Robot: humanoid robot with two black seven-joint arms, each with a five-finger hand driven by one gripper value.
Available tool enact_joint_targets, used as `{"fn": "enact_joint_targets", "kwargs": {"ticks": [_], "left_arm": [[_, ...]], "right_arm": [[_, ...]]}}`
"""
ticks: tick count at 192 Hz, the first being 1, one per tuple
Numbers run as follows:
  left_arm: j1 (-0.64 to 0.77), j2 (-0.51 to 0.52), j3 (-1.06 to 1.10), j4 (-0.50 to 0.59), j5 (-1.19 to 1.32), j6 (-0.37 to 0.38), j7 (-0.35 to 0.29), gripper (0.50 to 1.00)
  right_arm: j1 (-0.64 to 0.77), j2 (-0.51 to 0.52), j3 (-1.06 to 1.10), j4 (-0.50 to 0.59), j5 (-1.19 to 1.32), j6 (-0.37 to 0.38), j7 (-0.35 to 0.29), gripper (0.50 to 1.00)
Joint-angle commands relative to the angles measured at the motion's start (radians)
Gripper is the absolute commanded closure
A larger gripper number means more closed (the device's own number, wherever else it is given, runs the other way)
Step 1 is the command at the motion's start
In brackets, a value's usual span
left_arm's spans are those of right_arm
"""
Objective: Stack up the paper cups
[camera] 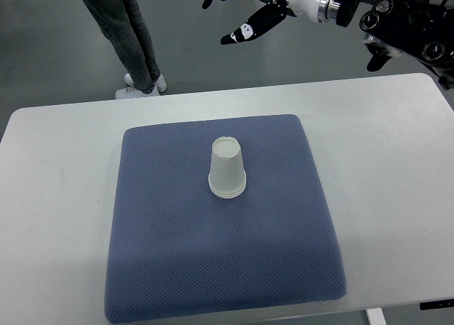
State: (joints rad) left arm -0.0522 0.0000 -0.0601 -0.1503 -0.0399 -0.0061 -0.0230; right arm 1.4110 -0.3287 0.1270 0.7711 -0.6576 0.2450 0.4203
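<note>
Person's legs (131,37) stand at 11 o'clock beyond the table (50,197). Inverted paper cup (227,169) sits centre on the blue mat (177,268). Right hand (245,13) at 1 o'clock, fingers spread, empty. Judgement: descend vertically, grip mid-wall lightly to avoid crushing.

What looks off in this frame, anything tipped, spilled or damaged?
Nothing stands out. The paper cup stands upside down near the middle of the blue mat, intact. The right hand is raised beyond the table's far edge, fingers spread, holding nothing.
</note>
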Motion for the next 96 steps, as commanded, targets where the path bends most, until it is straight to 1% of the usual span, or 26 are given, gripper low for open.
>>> {"fn": "enact_joint_targets", "kwargs": {"ticks": [1,22,69,96], "left_arm": [[0.000,0.000,0.000,0.000,0.000,0.000,0.000,0.500],[0.000,0.000,-0.001,0.000,0.000,0.000,0.000,0.500],[0.000,0.000,-0.001,0.000,0.000,0.000,0.000,0.500],[0.000,0.000,0.000,0.000,0.000,0.000,0.000,0.500]], "right_arm": [[-0.021,-0.001,0.008,-0.010,0.176,-0.064,0.000,0.595],[-0.061,0.008,0.022,-0.030,0.335,-0.109,0.000,0.595],[-0.170,0.023,0.103,-0.038,0.726,-0.248,0.000,0.595],[-0.222,0.033,0.148,-0.041,0.865,-0.277,0.000,0.595]]}}
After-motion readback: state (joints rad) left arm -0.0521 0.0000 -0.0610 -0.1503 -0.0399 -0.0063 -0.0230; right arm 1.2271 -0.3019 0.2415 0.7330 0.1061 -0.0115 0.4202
